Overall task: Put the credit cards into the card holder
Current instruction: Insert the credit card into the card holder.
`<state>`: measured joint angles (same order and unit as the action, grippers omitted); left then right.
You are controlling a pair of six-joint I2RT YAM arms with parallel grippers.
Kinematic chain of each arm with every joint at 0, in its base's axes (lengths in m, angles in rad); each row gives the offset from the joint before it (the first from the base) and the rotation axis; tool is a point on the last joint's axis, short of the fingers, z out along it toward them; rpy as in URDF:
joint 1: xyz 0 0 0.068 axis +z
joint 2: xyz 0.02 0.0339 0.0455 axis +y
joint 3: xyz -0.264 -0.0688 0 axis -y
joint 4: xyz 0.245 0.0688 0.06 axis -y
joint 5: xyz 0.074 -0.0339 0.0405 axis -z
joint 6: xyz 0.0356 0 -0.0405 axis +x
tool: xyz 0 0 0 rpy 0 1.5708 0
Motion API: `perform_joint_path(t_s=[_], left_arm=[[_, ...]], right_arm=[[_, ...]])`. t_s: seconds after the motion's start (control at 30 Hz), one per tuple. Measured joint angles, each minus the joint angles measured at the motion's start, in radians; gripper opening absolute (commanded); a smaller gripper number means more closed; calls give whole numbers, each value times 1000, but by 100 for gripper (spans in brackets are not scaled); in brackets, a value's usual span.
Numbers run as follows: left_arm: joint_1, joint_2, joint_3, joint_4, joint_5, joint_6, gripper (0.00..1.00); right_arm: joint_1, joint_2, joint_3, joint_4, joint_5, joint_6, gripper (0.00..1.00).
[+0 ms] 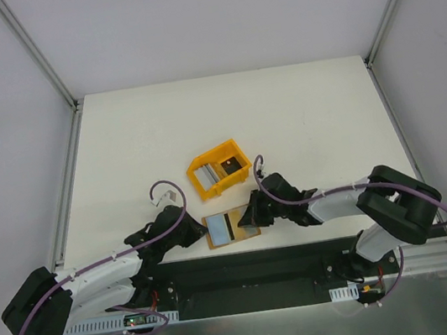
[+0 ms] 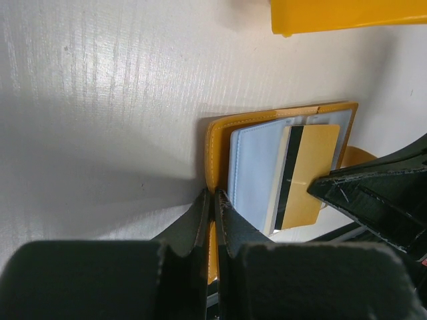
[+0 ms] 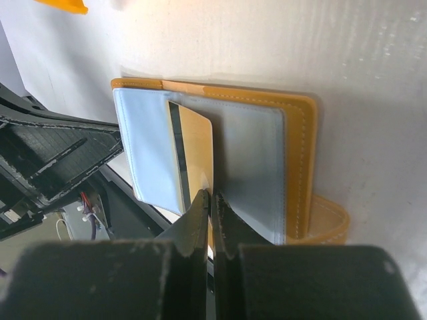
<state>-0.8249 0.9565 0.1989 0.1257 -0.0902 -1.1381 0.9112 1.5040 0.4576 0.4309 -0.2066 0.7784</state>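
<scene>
Open wallet [image 1: 230, 227] held at its edge by the left pincer [image 2: 213, 200]; tan card [image 3: 197, 150] on its grey pockets gripped by the right pincer [image 3: 210, 197]. More cards [image 1: 205, 175] seen in a yellow bin [image 1: 210, 190] just behind the wallet.

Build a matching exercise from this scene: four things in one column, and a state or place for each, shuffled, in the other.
1 card holder
2 tan card
3 yellow bin
4 left gripper

a holds cards
b lying open, grey inside up
c on the grey lining, black stripe showing
d shut on the holder's orange edge

Pairs: 1-b, 2-c, 3-a, 4-d
</scene>
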Motion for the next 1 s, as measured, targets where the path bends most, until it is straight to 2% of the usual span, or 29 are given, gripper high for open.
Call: perform_joint_path(t_s=[0.57, 0.7, 0.87, 1.0], left_arm=[[0, 0, 0, 0, 0, 0, 0], [0, -2, -1, 0, 0, 0, 0], [0, -26, -15, 1, 0, -3, 0], [0, -35, -19, 0, 1, -3, 0]], right_arm=[[13, 82, 51, 39, -60, 5, 2], [20, 82, 58, 33, -52, 3, 10], [24, 50, 72, -40, -21, -33, 29], [31, 11, 97, -124, 17, -79, 33]])
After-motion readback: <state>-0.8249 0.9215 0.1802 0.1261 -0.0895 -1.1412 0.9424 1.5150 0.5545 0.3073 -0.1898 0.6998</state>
